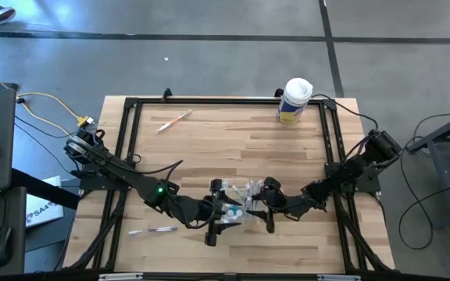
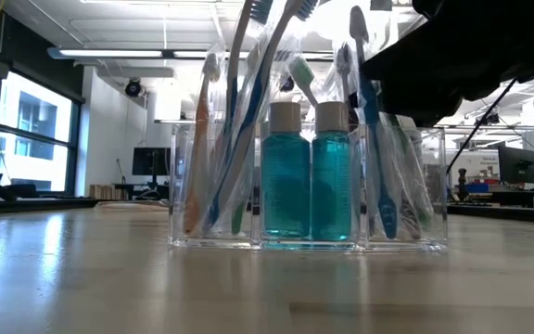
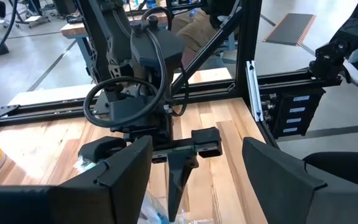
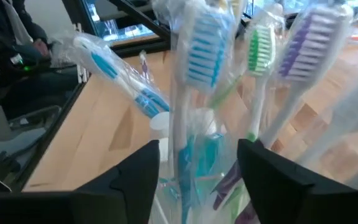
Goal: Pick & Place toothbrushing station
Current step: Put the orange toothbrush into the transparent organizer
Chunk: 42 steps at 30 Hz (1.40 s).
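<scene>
Toothbrushing station (image 2: 309, 190), a clear holder with wrapped toothbrushes (image 2: 235, 111) and two teal bottles (image 2: 309, 172), stands on my wooden table (image 1: 209, 140) toward six o'clock. My right gripper (image 4: 197, 171) straddles it, fingers parted, gripping nothing; my left gripper (image 3: 194, 177) hovers part open high above it. A white canister (image 1: 294, 101) stands at one o'clock, office room behind.

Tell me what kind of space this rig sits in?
Most likely a robotics lab or workshop. Bare concrete floor around a wooden table with a black metal frame, loose cables beside it, and ceiling strip lights plus monitors behind.
</scene>
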Each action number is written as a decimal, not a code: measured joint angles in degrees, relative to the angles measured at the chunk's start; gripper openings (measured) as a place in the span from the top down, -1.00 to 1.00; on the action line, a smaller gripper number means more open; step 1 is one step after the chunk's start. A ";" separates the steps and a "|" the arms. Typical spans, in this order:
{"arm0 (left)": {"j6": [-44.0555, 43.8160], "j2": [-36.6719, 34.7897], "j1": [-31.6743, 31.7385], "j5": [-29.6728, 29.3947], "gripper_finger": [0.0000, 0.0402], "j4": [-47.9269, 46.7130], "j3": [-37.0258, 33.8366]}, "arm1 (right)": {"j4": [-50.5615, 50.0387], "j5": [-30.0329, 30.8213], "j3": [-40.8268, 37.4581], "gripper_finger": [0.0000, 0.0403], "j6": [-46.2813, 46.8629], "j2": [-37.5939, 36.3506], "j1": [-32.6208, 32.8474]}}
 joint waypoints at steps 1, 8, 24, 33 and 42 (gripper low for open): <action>0.00 0.00 0.00 0.00 -0.25 0.00 0.00 | -0.66 0.06 0.00 -0.06 -0.30 -0.30 0.08; -0.20 -0.42 0.01 0.07 -0.25 -0.31 0.02 | -5.11 3.43 0.00 -0.11 -1.86 -3.76 1.53; -8.38 -8.11 0.00 -1.34 -0.25 -14.82 0.00 | -10.20 6.25 0.04 -0.09 -3.16 -9.88 7.54; -19.48 -17.44 1.27 -13.59 -0.25 -39.99 0.02 | -13.87 6.27 0.04 -0.09 -3.16 -16.89 11.35; -36.99 -23.30 17.05 -13.78 -0.25 -69.26 0.02 | -14.76 6.27 0.04 -0.09 -5.74 -20.99 13.66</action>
